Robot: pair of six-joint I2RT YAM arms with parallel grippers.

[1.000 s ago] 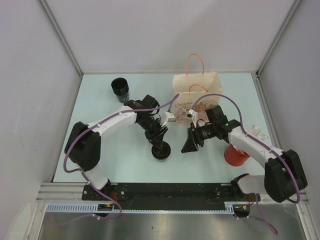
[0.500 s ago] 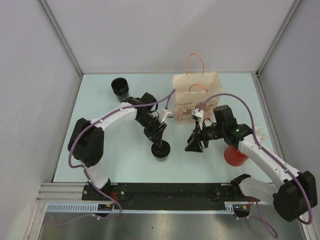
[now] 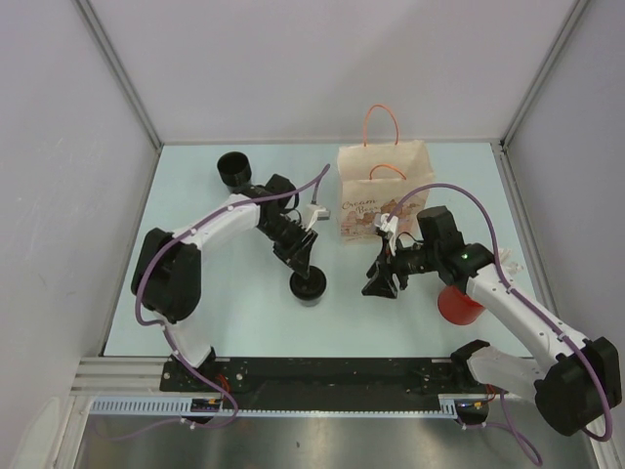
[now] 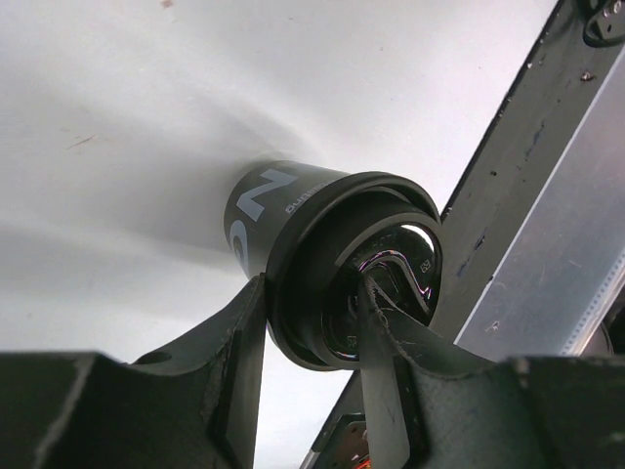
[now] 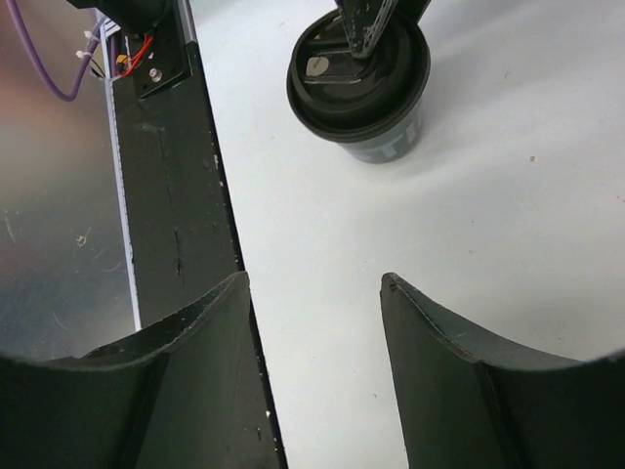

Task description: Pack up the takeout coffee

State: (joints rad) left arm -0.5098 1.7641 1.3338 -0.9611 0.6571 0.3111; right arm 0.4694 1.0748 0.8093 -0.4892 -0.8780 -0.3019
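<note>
My left pincer (image 3: 303,266) is clamped on the rim of the black coffee cup (image 3: 307,287), one finger inside the top and one outside. The cup stands upright on the tabletop (image 3: 220,313), just toward 6 o'clock from its middle. My right pincer (image 3: 377,284) hangs at 3 o'clock from the cup, jaws apart and holding nothing, with bare surface between them. The paper bag (image 3: 381,195) stands at 1 o'clock near the back edge, a second black cup (image 3: 234,171) at 10 o'clock, and a red cup (image 3: 459,305) at 4 o'clock. Grey walls (image 3: 68,176) close three sides, and a black rail (image 3: 332,371) runs along the near edge.
</note>
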